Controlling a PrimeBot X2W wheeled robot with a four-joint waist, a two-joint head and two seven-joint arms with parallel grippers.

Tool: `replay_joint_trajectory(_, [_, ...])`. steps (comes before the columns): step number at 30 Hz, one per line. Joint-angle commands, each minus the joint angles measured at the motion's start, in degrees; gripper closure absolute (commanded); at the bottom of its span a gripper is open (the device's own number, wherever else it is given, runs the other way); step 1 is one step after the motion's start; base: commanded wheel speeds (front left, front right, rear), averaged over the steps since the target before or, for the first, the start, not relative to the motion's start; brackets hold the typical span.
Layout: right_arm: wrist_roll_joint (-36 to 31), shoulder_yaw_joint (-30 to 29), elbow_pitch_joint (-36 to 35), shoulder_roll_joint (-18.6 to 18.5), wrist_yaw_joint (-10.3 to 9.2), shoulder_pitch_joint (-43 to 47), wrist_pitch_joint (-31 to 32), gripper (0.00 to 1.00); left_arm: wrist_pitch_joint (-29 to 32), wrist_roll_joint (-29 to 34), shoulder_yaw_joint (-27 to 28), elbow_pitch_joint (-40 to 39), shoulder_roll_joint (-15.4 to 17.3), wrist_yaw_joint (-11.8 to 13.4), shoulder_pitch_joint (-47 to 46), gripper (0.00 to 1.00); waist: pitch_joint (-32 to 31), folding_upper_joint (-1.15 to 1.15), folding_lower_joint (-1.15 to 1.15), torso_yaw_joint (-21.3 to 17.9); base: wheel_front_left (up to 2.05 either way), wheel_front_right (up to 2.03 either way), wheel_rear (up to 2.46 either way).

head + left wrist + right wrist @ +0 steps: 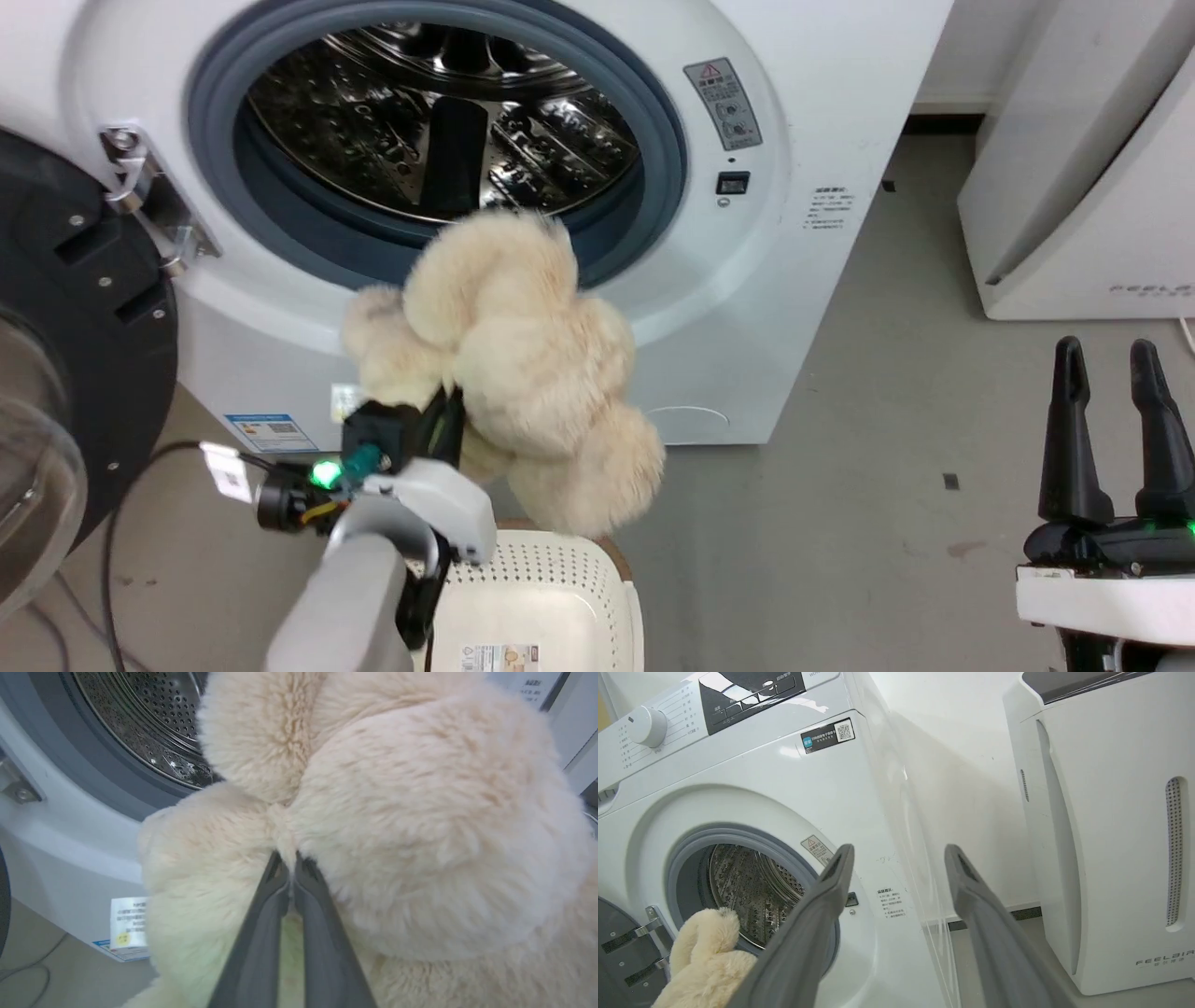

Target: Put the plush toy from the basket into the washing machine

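Two dark-fingered pincers: the left pincer (290, 858) pinches a fold of the shaggy cream-beige plush toy (523, 364), held at frame centre above the perforated cream plastic basket (551, 588), before the white washing machine's (822, 140) grey-gasketed porthole (670, 159), seemingly ready to feed inside. Lower right, the right pincer (1108, 364) stands wide, empty.

left tool (450, 407) clamps plush toy (527, 364) (above basket (560, 583)) | before washing machine (756, 280) porthole | right tool (1116, 369) spread

Long, shaggy cream fur on the plush toy (513, 364). Smooth glossy white panels on the washing machine (831, 103), mirror-bright perforated steel in its drum (364, 121), matt grey rubber for the gasket (668, 173). Matt perforated plastic for the basket (560, 579).
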Motion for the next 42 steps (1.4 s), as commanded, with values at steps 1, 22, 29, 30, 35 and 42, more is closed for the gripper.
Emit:
replay_joint_trajectory(1, [0.3, 0.1, -0.3, 0.0, -0.04, -0.1, -0.2, 0.00, -0.4, 0.5, 1.1, -1.8, 0.4, 0.6, -2.0, 1.00, 1.1, 0.00, 0.01, -0.9, 0.00, 0.00, 0.00])
replay_joint_trajectory(22, [2.2, 1.7, -2.7, 0.0, -0.04, -10.2, -0.2, 0.00, -0.4, 6.3, 10.0, -1.2, 6.1, 4.1, -26.2, 1.00, 21.0, 0.00, 0.01, -9.9, 0.00, 0.00, 0.00])
replay_joint_trajectory(29, [3.8, 1.9, -3.8, 0.0, -0.04, -13.8, -0.2, 0.00, -0.4, 8.0, 11.5, 2.5, 10.3, 4.7, -37.2, 1.00, 28.1, 0.00, 0.01, -13.3, 0.00, 0.00, 0.00])
replay_joint_trajectory(30, [4.0, 1.8, -3.9, 0.0, -0.04, -14.1, -0.2, 0.00, -0.4, 8.1, 11.6, 3.1, 10.8, 4.6, -38.9, 1.00, 29.0, 0.00, 0.01, -13.6, 0.00, 0.00, 0.00])
replay_joint_trajectory(35, [4.7, 1.8, -4.1, 0.0, -0.04, -15.4, -0.2, 0.00, -0.4, 8.5, 12.1, 5.4, 12.8, 4.5, -45.7, 1.00, 32.6, 0.00, 0.01, -14.6, 0.00, 0.00, 0.00])
replay_joint_trajectory(42, [5.6, 2.8, -4.5, 0.0, -0.04, -17.1, -0.2, 0.00, -0.4, 9.3, 12.5, 8.8, 16.2, 4.5, -54.8, 1.00, 36.8, 0.00, 0.01, -16.3, 0.00, 0.00, 0.00])
